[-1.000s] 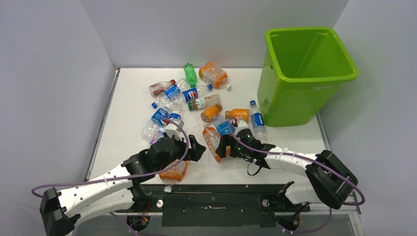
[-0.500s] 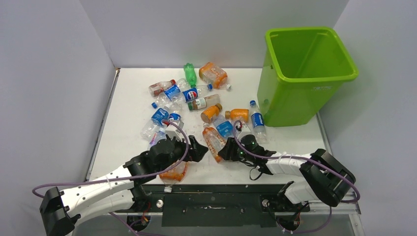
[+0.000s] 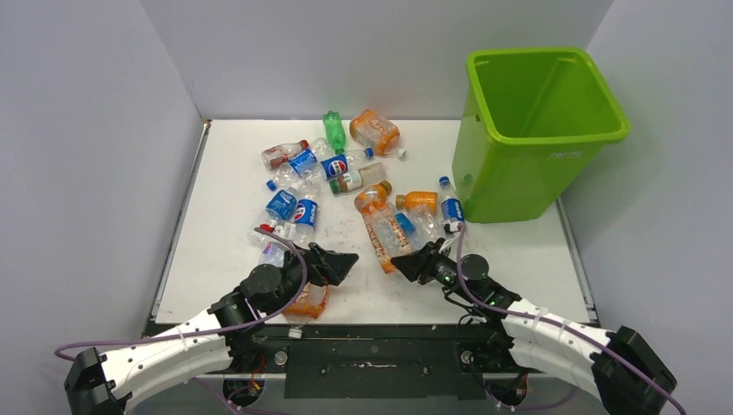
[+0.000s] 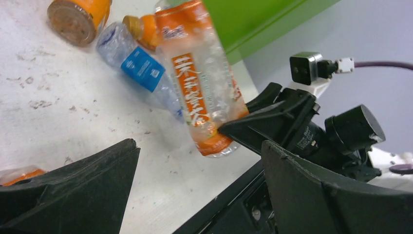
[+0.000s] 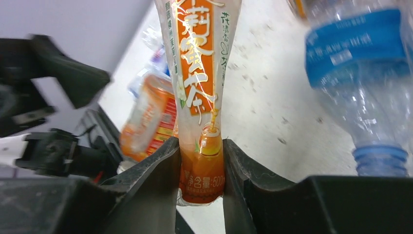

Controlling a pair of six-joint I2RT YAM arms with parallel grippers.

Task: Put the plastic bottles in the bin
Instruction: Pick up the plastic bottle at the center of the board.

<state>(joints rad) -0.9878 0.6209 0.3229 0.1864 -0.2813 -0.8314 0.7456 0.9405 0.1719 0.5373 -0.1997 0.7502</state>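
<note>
**bottlebot:** White desk (image 3: pixel 223 216), grey walls. Up front, left pincer (image 3: pixel 335 264) hangs spread wide and empty. Right pincer (image 3: pixel 413 264) is clamped on one end of an orange-label bottle (image 3: pixel 380 235) at the near edge of the plastic bottles (image 3: pixel 333 164). Tips?

**yam_fan:** Looks like a thin end-pinch. I'd lift straight up, clear the neighbours, then swing to the bin (image 3: pixel 506 177), far right, and let go well inside.
</note>
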